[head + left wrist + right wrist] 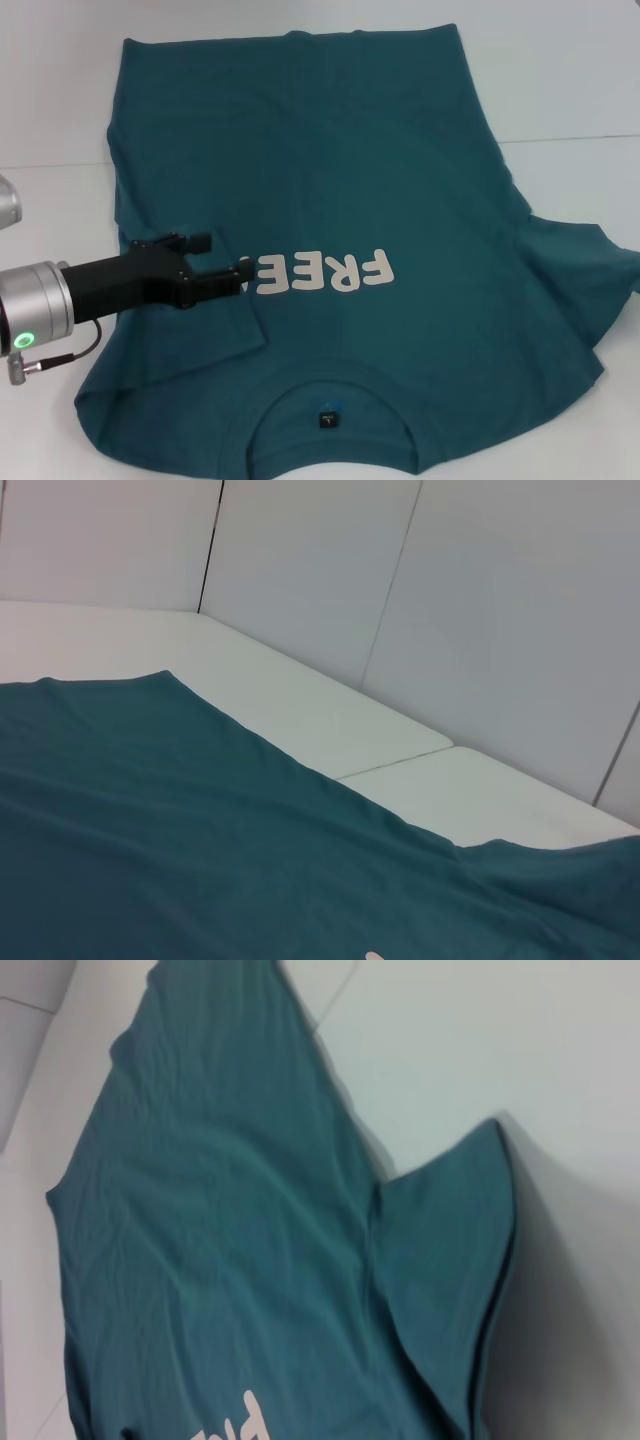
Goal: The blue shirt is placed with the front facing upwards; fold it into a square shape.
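Note:
The blue shirt (380, 170) lies front up on the white table (560, 80), collar and dark label (327, 419) nearest me and hem at the far side. Its left sleeve is folded inward over the chest and covers the end of the white "FREE" print (330, 272). My left gripper (225, 254) hovers over that folded flap, fingers apart, with no cloth between them. The right sleeve (580, 270) is raised off the table at its end, as the right wrist view shows (450, 1260). My right gripper is out of view. The left wrist view looks across the shirt (200, 830).
Bare white table (480, 1040) borders the shirt on the right and at the far side. A seam (395, 763) runs across the tabletop. Grey wall panels (450, 600) stand behind the table's far edge.

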Tool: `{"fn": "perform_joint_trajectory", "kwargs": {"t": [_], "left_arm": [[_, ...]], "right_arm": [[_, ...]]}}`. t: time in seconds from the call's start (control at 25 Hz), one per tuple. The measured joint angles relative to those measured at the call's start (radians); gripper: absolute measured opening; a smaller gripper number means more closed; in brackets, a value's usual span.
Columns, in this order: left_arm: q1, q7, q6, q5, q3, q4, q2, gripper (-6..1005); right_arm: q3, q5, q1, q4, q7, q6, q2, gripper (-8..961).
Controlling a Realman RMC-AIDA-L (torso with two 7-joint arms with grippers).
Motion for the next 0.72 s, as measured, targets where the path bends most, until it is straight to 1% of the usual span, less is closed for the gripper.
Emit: {"fn": "perform_joint_trajectory", "kwargs": {"t": [0.2, 0.52, 0.72], "left_arm": [[0.0, -0.001, 0.003, 0.0, 0.0, 0.002, 0.0, 862], [0.0, -0.002, 0.003, 0.0, 0.0, 0.004, 0.002, 861], [-0.002, -0.002, 0.003, 0.0, 0.0, 0.005, 0.002, 861]], "right_arm": [[0.001, 0.012, 0.004, -0.028, 0.01, -0.025, -0.009, 55], [0.001, 0.046, 0.01, -0.033, 0.015, -0.057, -0.034, 66], [0.001, 0.049, 0.019, -0.068, 0.027, -0.076, -0.038, 73]]}}
